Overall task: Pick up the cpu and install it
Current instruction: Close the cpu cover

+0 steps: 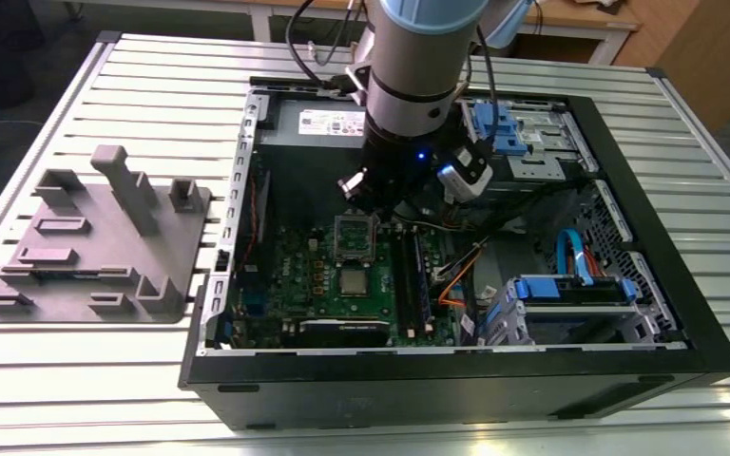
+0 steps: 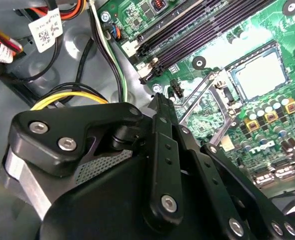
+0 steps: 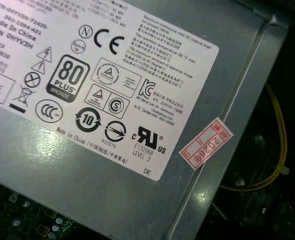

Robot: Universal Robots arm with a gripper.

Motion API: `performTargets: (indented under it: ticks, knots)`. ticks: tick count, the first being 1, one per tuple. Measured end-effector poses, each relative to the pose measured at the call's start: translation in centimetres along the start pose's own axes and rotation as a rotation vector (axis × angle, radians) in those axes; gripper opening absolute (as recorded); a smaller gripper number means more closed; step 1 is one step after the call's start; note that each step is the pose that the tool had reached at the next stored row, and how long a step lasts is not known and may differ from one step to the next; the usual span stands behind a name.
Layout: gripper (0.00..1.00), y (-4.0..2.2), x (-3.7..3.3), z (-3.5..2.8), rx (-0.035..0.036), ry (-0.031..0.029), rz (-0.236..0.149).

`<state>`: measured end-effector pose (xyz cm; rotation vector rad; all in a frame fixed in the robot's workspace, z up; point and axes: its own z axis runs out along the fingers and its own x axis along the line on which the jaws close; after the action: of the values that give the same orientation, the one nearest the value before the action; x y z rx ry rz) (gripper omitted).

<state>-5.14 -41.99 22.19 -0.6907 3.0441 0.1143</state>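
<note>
Black gripper (image 1: pixel 382 201) hangs inside the one open PC case (image 1: pixel 669 313), low over the green motherboard (image 1: pixel 320 285). How wide it stands: fully shut. It is nearest to one metal socket frame (image 1: pixel 355 235), which has a dark centre.

One cpu (image 1: pixel 355 282): a silver-grey square lying flat on the board just beside that frame, apart from the gripper. In the second wrist view it (image 2: pixel 260 75) sits inside a socket outline, with three yellow-topped square parts (image 2: pixel 271 117) near it.

One power supply (image 3: pixel 112 190) carries one white label (image 3: pixel 102 85) and one red sticker (image 3: pixel 206 143), with one yellow wire (image 3: pixel 277 150) beside it.

Two blue drive brackets (image 1: pixel 568 290) are in the case. One grey fixture (image 1: pixel 99 247) stands on the slatted table (image 1: pixel 86 380) at the exterior view's left, well apart.
</note>
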Motion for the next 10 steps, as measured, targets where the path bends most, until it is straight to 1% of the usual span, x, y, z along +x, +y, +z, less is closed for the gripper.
performTargets:
  ticks: [4, 10]
  knots:
    - [0.10, 0.00, 0.00, -0.01, -0.0014, 0.0041, -0.053]
    - [0.10, 0.01, -0.01, -0.14, -0.0031, 0.0075, -0.104]
